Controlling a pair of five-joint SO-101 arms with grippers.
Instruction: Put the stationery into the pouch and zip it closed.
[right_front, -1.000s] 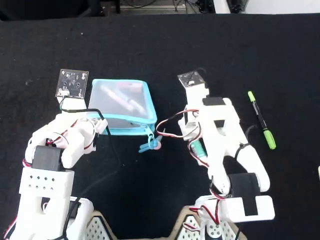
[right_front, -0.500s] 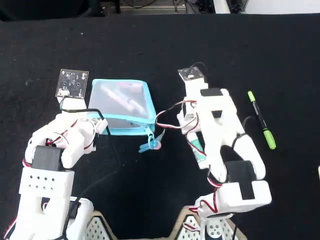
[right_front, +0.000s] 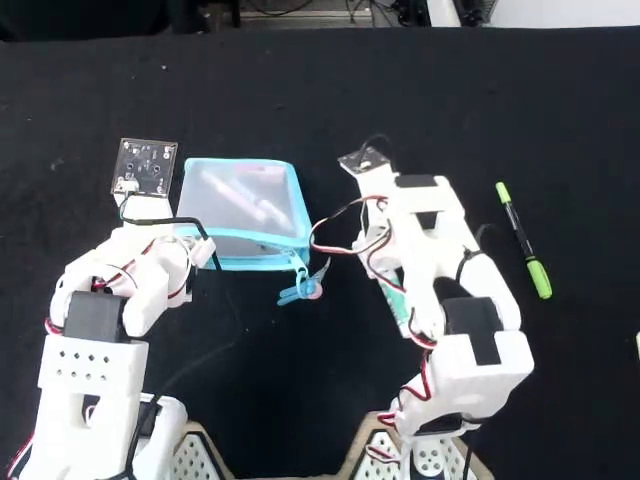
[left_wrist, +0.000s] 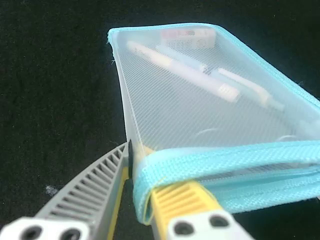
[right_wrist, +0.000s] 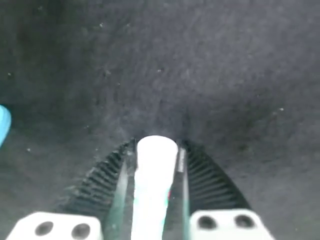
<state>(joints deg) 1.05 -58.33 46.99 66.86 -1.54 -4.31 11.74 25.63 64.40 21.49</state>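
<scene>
**Two arms at work on a black cloth-covered table (right_front: 300, 90).** The left gripper (left_wrist: 137, 150) pinches the near left corner of a translucent mesh pouch with a teal zip band (right_front: 245, 205). The pouch lies flat with white pens (left_wrist: 200, 75) inside. The right gripper (right_wrist: 156, 145) is closing on a white, teal-marked cylindrical stick (right_wrist: 154, 170), over bare cloth to the right of the pouch's right edge. A blue zip pull tie (right_front: 303, 288) trails from the pouch's near right corner into the gap between pouch and stick. A green plastic highlighter pen (right_front: 523, 240) lies well apart, farther right. Wide bare cloth stretches beyond the pouch's far edge.
</scene>
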